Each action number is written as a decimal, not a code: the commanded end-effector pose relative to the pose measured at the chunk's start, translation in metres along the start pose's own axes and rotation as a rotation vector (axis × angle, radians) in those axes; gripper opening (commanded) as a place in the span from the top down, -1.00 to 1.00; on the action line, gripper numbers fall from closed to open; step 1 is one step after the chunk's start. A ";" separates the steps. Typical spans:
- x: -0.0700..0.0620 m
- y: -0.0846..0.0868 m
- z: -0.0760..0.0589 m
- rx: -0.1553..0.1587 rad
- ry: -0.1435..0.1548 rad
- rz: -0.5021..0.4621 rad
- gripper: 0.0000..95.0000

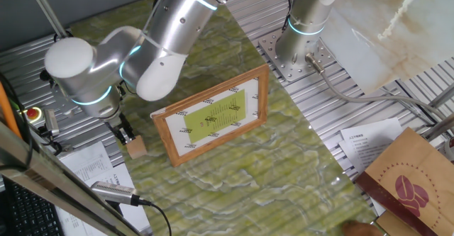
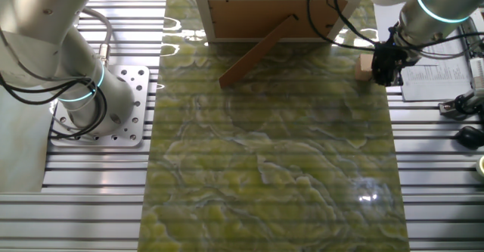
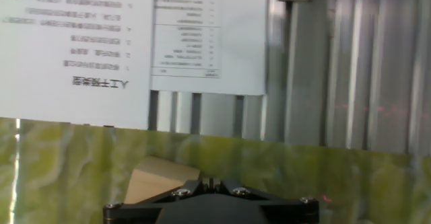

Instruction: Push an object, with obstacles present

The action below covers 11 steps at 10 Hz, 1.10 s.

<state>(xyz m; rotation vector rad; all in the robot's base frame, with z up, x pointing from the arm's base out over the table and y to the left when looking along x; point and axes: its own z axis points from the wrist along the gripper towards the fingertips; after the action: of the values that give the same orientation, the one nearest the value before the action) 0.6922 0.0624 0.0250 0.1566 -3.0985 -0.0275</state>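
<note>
The desk (image 1: 397, 87) is a bed of ribbed aluminium slats, and over its middle lies a long mat (image 2: 272, 176) printed in green-and-cream marble swirls, glossy enough to throw a glare spot near its lower end in the other fixed view. A pale stone-patterned sheet (image 1: 383, 23) covers the far corner beside a second arm's bolted base (image 1: 301, 52). Printed papers (image 3: 135, 35) lie on the slats just off the mat's edge, and more sheets (image 1: 372, 137) sit near a brown paper bag with a coffee-bean print (image 1: 411, 183) — closed as far as can be seen, contents hidden.

The picture frame (image 1: 213, 114) stands tilted back on the mat, propped by its rear strut (image 2: 257, 51), its light wood border around a white mat and a yellow-green printed sheet.

The small wooden cube (image 1: 135, 147) rests at the mat's edge, close to the frame's near corner. The pincer (image 1: 125, 133) is lowered just beside the cube, at or very near its side — whether they touch cannot be told. In the hand view the black fingertips appear drawn together in front of the cube, clamped on nothing.
</note>
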 end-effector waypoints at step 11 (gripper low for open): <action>0.008 0.041 -0.001 -0.023 -0.007 -0.012 1.00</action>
<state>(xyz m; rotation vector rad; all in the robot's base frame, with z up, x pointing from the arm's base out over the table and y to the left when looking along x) 0.6805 0.1027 0.0283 0.1759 -3.1028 -0.0667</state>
